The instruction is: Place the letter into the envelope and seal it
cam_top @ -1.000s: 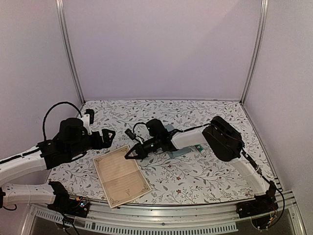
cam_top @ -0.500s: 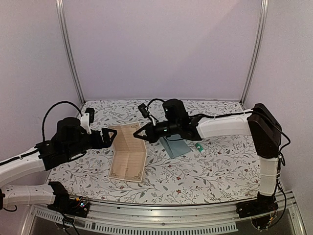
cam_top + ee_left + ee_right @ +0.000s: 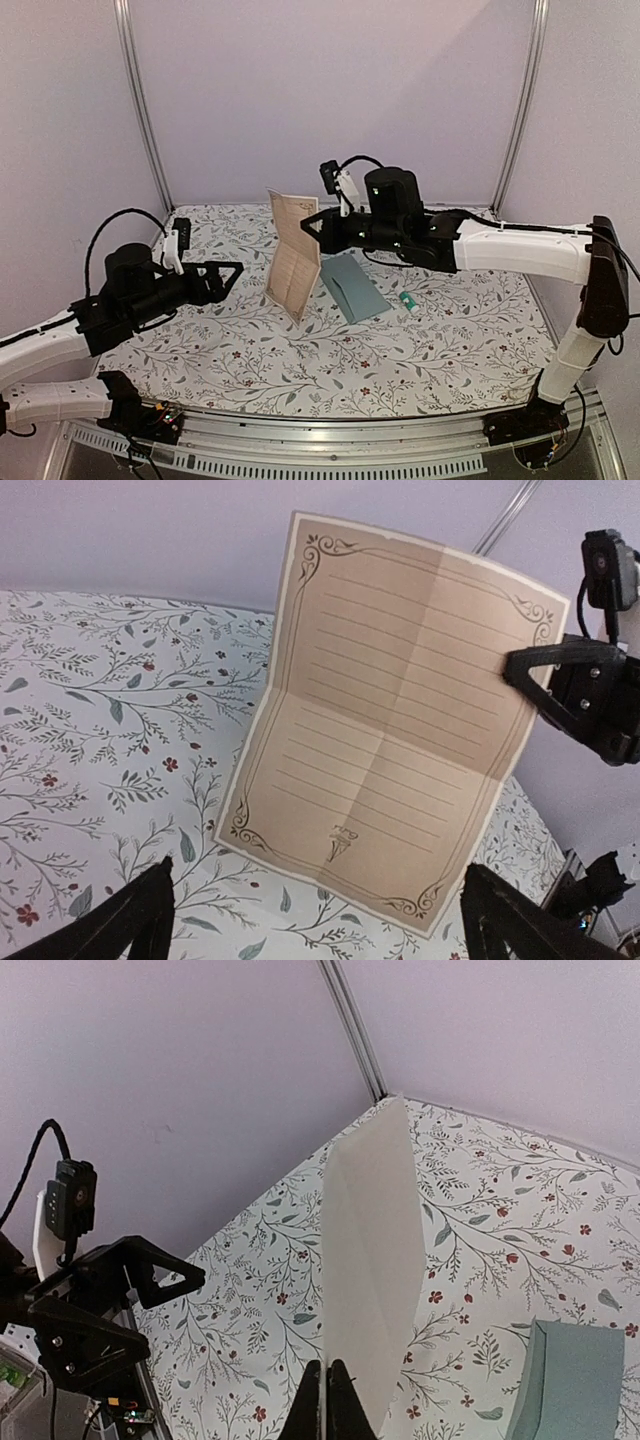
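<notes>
**Q:** What has just changed?

**A:** A second ago the cream rectangular paper letter [image 3: 295, 255], with its dark ornate border and fold creases, lay flat near the front of the floral-patterned table [image 3: 430, 350]. Now it hangs almost upright in the air, unfolded. The black two-finger right gripper [image 3: 312, 224] is pinched tight on its right edge and has swung it up and towards the back.

**Q:** Where does that leave the task?

**A:** It is early, I judge. The letter is off the table but still wider than the plain teal-green paper envelope [image 3: 353, 288], so it probably needs folding along its creases first.

**Q:** Where is the envelope?

**A:** It lies flat on the table, just right of the hanging letter and under the right arm. I cannot tell whether its flap is open.

**Q:** And the other arm?

**A:** The black left gripper [image 3: 232, 277] points at the letter's face from the left, with its jaws spread wide and holding nothing. It is near the letter but not touching it.

**Q:** Is anything in the way?

**A:** A small white-and-teal glue stick [image 3: 407, 301] lies just right of the envelope. The right arm stretches over both of them.
</notes>
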Tool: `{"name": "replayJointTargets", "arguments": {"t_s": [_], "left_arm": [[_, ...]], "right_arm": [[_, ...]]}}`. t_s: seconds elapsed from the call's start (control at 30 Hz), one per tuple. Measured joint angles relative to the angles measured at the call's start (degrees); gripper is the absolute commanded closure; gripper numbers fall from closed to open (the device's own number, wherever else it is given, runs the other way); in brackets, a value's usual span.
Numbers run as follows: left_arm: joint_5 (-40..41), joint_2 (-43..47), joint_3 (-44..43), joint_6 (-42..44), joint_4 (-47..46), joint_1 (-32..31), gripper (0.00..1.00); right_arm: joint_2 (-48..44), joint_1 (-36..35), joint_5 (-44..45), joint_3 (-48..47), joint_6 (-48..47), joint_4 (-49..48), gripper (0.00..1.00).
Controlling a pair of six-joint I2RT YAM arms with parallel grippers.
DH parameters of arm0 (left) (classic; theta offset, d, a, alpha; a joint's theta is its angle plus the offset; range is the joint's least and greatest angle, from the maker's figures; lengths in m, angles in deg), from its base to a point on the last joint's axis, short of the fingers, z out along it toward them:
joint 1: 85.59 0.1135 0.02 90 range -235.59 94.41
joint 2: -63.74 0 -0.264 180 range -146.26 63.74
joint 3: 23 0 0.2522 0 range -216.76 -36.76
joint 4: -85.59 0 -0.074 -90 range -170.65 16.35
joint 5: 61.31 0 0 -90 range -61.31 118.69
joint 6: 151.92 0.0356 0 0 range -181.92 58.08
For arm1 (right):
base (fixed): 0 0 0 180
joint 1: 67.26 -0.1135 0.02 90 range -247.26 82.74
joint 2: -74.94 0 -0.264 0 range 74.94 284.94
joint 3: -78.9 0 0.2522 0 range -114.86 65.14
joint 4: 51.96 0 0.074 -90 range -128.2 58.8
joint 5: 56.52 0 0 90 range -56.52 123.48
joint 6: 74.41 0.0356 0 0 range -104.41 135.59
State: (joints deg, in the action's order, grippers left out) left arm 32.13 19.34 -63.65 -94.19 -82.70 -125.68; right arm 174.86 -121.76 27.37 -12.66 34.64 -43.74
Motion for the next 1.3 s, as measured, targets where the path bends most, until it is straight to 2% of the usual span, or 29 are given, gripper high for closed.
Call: {"name": "replayJointTargets", "arguments": {"t_s": [0.23,0.4,0.77,1.03,1.23,1.3], "left_arm": [[-5.2,-0.8,3.1,-3.2,-7.1,0.0,0.0],[-9.7,-2.8,4.6,-6.1,-12.7,0.0,0.0],[-22.5,-0.2,10.5,-14.2,-27.5,1.8,0.0],[-28.7,1.0,13.6,-20.7,-35.6,6.0,0.0],[-32.7,0.2,17.2,-24.9,-45.5,8.6,0.01],[-34.3,-0.1,17.9,-25.9,-48.8,8.8,0.04]], "right_arm": [[-7.1,-0.8,5.8,1.7,2.3,-1.6,1.0],[-11.9,-1.1,6.6,5.0,4.6,-5.6,1.0],[-15.6,-3.7,0.9,8.3,8.9,-15.9,1.0],[-16.4,-4.4,-3.3,8.9,11.1,-21.0,1.0],[-16.6,-4.8,-6.1,9.2,12.7,-23.1,1.0],[-16.6,-4.9,-6.8,9.9,13.2,-23.9,1.0]]}}
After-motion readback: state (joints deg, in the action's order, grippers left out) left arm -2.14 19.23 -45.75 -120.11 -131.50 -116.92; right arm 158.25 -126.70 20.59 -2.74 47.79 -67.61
